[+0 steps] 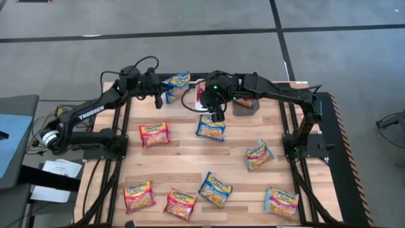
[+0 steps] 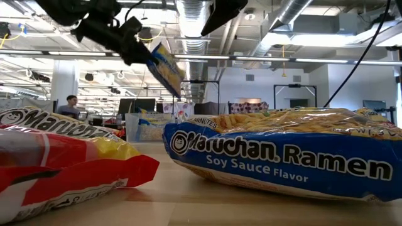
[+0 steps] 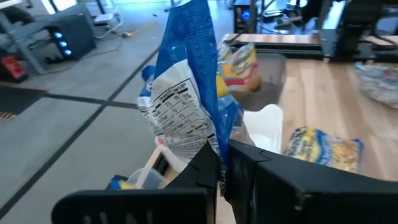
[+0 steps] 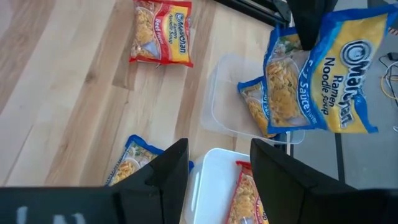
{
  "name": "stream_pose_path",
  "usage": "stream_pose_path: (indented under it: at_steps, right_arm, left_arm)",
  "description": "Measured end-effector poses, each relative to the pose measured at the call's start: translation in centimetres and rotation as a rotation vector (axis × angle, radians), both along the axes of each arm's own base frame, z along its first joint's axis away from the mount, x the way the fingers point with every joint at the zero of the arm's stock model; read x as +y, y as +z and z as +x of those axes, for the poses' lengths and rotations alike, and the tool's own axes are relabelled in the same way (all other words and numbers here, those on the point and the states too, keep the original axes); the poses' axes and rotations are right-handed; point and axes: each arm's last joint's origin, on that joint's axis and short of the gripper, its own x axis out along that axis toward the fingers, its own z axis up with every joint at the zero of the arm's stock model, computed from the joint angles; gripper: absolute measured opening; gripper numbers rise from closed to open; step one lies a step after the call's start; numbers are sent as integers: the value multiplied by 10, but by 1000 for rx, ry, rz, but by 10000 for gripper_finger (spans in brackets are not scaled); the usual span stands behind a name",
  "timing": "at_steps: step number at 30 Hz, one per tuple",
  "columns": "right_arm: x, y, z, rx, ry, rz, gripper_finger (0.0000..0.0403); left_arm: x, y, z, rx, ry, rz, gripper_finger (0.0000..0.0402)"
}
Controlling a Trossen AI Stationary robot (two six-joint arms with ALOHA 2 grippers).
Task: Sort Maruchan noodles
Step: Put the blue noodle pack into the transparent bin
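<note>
Several Maruchan noodle packets lie flat on the wooden table: red ones (image 1: 154, 133) (image 1: 138, 195), blue ones (image 1: 211, 128) (image 1: 216, 189), and others. At the far edge my left gripper (image 1: 158, 87) is shut on a blue packet (image 1: 178, 80) above the clear bin (image 4: 219, 102). That bin has another blue packet (image 4: 255, 109) inside. My right gripper (image 4: 217, 180) is open and holds nothing. It hovers by the white bin (image 4: 211, 186), which contains a red packet (image 4: 245, 196), and above the blue packet on the table (image 4: 134, 163). My left gripper pinches the blue packet between its two fingers at one end, by the crinkled edge (image 3: 211, 146). The fingers (image 3: 249, 171) come at it roughly level from the table's left. The packet is lifted clear and juts out tilted beyond the fingertips (image 2: 164, 66), over the clear bin.
A dark grey bin (image 1: 245, 105) stands at the far edge to the right of the white bin. More packets lie along the near edge (image 1: 180, 203) (image 1: 281, 202) and at mid right (image 1: 259, 154). Bare wood shows in the table's middle. A person sits in the room beyond (image 2: 73, 105).
</note>
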Motion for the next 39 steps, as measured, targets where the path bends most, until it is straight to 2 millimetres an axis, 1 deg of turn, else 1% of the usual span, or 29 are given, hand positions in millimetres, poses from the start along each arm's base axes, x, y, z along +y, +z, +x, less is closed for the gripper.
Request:
stream_pose_path:
  at_steps: [7,11,20,27,34,39]
  right_arm:
    - [0,0,0,0,0,0,195]
    - [0,0,0,0,0,0,195]
    - [0,0,0,0,0,0,195]
    - [0,0,0,1,0,0,195]
    - [0,0,0,0,-23,22,195]
    - [0,-2,-1,15,-25,27,195]
  left_arm:
    - [3,-29,-11,-65,79,3,0]
    - [4,-44,-11,-83,99,-17,0]
    - [19,-70,0,-72,140,-65,0]
    - [30,-96,7,-17,180,-120,0]
    - [35,-112,10,36,220,-143,0]
    - [37,-114,9,40,284,-155,7]
